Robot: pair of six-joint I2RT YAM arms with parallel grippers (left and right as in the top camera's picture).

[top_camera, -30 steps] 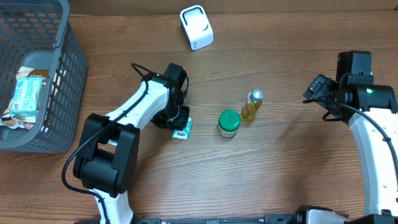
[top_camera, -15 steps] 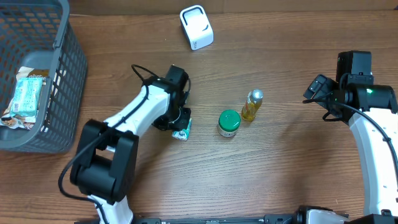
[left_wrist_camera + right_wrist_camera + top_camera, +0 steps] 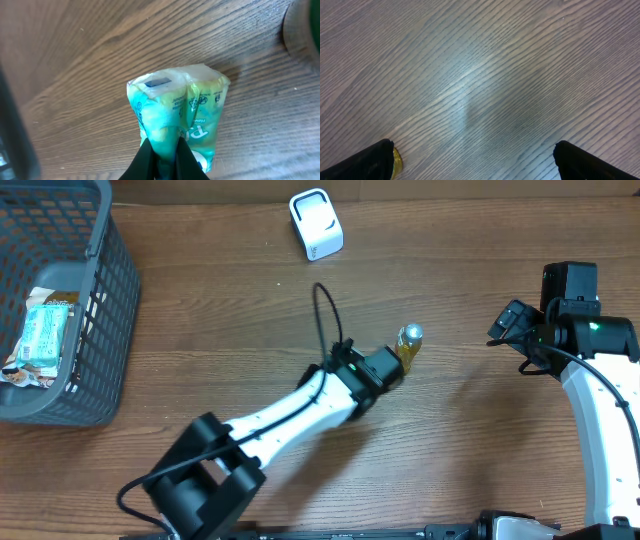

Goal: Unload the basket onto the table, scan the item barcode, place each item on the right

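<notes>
The green packet (image 3: 177,112) sits in the middle of the left wrist view, hanging over the table (image 3: 75,45). Its lower end is pinched in the left gripper (image 3: 163,149), whose fingers are clamped together on the crumpled wrapper. Gripping it by one end probably keeps the printed faces uncovered, so a barcode can be shown. From overhead the packet is hidden under that gripper at the frame's centre.

Just to the right of it stands a small yellow bottle (image 3: 406,348). The white scanner (image 3: 316,224) waits at the upper middle, well apart from the packet, but letting go of it near the green-lidded jar looks like the next step. The right gripper (image 3: 512,322) hovers at the right edge with its fingers (image 3: 370,160) wide apart and nothing between them, out of the way. A basket (image 3: 100,330) fills the upper left.
</notes>
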